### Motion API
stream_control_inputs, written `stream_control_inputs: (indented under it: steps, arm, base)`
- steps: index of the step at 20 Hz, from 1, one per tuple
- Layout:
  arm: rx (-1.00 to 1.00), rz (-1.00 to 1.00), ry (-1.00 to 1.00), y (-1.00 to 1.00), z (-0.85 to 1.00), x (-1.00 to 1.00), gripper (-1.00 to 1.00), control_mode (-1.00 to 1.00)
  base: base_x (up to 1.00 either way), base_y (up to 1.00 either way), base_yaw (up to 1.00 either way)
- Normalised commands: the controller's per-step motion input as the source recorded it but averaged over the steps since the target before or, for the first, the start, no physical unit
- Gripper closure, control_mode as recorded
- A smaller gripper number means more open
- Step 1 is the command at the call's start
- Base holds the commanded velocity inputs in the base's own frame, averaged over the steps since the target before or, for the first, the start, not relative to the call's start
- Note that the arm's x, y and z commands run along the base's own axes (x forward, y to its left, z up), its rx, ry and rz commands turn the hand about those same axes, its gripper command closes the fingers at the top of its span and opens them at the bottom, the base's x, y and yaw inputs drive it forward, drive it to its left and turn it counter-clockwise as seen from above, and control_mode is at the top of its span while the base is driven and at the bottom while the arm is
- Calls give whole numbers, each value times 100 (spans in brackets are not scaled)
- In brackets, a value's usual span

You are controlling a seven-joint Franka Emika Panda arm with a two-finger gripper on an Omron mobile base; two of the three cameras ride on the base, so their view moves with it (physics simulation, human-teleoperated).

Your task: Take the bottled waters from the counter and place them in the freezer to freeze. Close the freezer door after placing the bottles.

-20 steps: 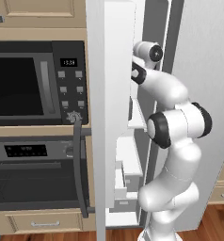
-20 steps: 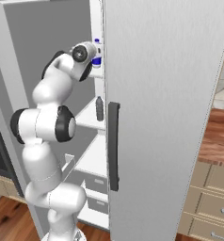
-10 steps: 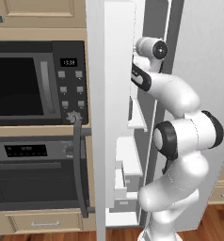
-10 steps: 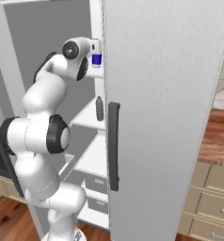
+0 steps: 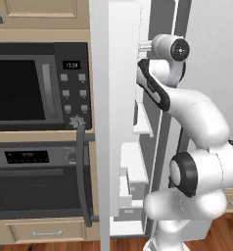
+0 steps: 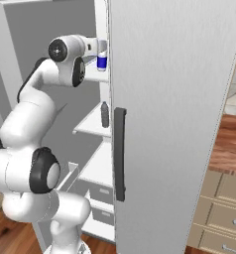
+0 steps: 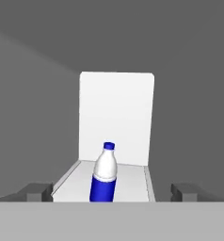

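Standing upright on white freezer shelf (image 7: 132,181), blue-label bottle (image 7: 104,173), grey walls

A glossy white arm (image 5: 197,117) of rounded, tube-like links with bulbous elbows, black rings and round dark caps at the joints, one black band along the upper link, two small dark fingertips (image 7: 38,190)

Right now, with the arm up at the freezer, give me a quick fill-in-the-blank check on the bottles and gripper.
1. The blue-label bottle stands ____ on a shelf.
2. The gripper jaws are ____.
3. The grey bottle stands on a shelf ____ the blue-label one.
4. The freezer door is ____.

Missing words: upright; open; below; open
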Motion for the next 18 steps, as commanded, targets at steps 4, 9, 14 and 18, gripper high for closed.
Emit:
stream_control_inputs:
  steps: [4, 9, 14, 18]
  arm:
    - [0, -6, 16, 0, 21, -100, -100, -100]
    - [1, -2, 41, -1, 6, -92, -100, -100]
    - [9, 0, 37, -22, -31, -78, -100, -100]
    - [6, -1, 24, -21, -45, -85, -100, -100]
  base:
    - [0, 0, 0]
    - [0, 0, 0]
    - [0, 0, 0]
    - [0, 0, 0]
